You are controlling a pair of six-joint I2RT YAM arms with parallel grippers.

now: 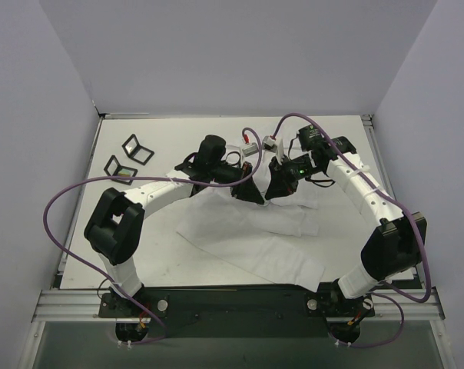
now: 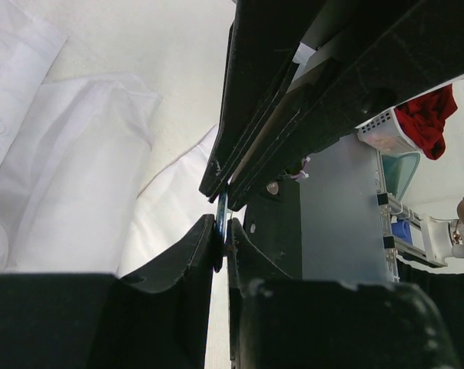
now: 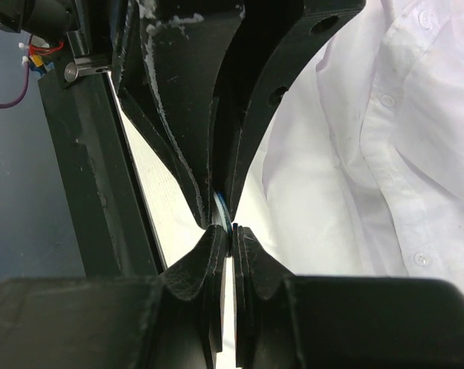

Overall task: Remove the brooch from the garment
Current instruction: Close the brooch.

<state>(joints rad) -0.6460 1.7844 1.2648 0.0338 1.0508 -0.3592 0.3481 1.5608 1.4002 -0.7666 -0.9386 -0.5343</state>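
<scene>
Now left fingers (image 2: 192, 250) and right fingers (image 3: 205, 265) clamp a thin blue brooch (image 2: 220, 209) over the large white thin-fabric shirt (image 1: 247, 231). Two black square frames (image 1: 138, 149) lie well aside.

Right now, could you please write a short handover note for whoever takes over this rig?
Grippers: the left gripper and the right gripper are both shut, meeting tip to tip. Each pinches a thin blue sliver, apparently the brooch.
Garment: lying on the table, below the grippers.
Done: brooch gripped from both sides.
Left: I cannot tell whether it is free of the fabric. Probably ease it loose, lift it clear and set it down off the shirt.
</scene>
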